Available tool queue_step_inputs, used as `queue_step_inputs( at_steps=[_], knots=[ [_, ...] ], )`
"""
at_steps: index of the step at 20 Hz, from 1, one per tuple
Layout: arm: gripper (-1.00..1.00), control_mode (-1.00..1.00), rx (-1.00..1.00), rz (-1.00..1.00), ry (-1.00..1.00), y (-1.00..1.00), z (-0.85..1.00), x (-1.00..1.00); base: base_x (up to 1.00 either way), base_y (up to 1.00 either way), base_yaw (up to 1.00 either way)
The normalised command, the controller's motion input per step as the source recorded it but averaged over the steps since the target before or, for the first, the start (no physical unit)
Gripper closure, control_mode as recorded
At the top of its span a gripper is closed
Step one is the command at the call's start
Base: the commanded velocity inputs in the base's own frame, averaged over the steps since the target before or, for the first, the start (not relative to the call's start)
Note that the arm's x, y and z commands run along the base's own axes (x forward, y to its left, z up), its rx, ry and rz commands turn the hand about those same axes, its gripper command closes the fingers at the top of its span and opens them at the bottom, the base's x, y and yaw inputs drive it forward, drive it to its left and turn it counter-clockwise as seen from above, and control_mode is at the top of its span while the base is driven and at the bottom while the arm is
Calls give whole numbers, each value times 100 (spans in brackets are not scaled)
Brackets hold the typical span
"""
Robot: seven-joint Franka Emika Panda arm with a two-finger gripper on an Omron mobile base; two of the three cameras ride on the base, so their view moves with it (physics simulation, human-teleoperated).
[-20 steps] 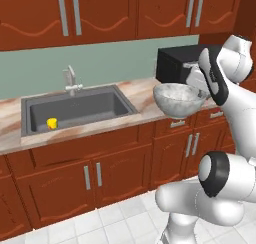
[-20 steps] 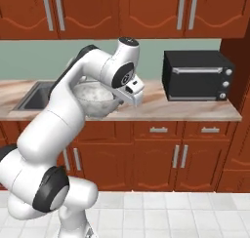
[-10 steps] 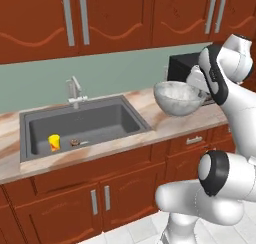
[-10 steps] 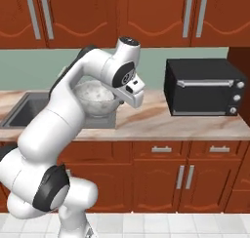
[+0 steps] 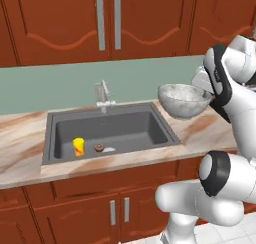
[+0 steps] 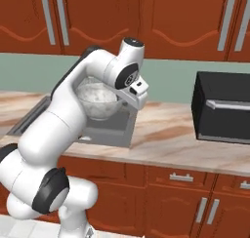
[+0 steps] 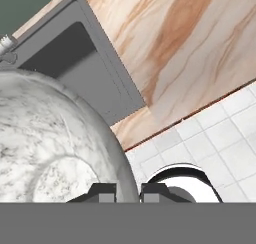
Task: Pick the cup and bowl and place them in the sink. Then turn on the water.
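Bowl [image 5: 184, 100] up in the air, pinched at its rim by the gripper [image 7: 128, 192].

Held level in front of and above the right part of the sink [image 5: 107, 133], gripper nearly closed with one finger inside the rim and one outside. Down in the sink, cup [image 5: 78, 146] standing upright near the left front corner. Behind the sink, silver faucet [image 5: 103, 95]. Farther right on the bench, black microwave [image 6: 224, 108].
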Motion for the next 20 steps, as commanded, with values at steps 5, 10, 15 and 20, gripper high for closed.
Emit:
queue_step_inputs(
  at_steps=[5, 10, 15, 20],
  knots=[
    [100, 100, 0, 0, 0, 0, 0, 0, 49, -51, 21],
    [100, 100, 0, 0, 0, 0, 0, 0, 39, -43, 8],
    [100, 100, 0, 0, 0, 0, 0, 0, 40, 4, 1],
    [100, 100, 0, 0, 0, 0, 0, 0, 27, 18, 0]
  ],
)
